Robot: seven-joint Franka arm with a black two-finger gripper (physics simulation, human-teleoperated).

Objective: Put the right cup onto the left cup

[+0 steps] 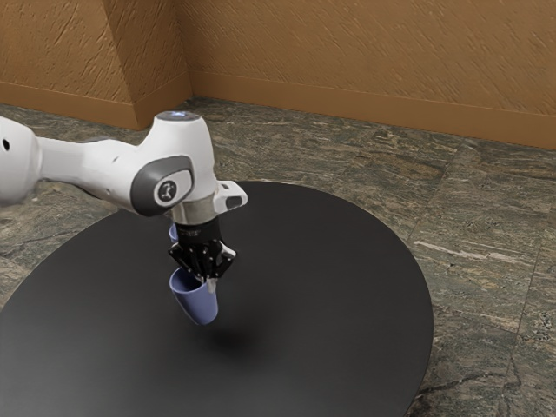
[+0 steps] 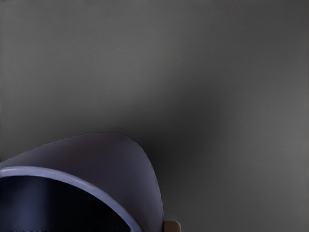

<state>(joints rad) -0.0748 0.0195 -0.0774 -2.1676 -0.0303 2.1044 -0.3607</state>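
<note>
Above the round black table [image 1: 347, 278], the gripper [image 1: 208, 282] pinches a tilted, tapered blue-violet cup [image 1: 199, 306] by its rim.

Tapered cup [image 1: 200, 306], blue-violet: tilted, aloft in my grasp. Second cup [image 1: 173, 233], blue: mostly hidden behind me.

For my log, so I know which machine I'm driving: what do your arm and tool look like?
My arm is glossy white with rounded segments, a dark grey panel bearing a round emblem at one joint, and a grey cap with a small pale-blue mark. A metallic collar leads to a black tool with jointed linkages.
</note>
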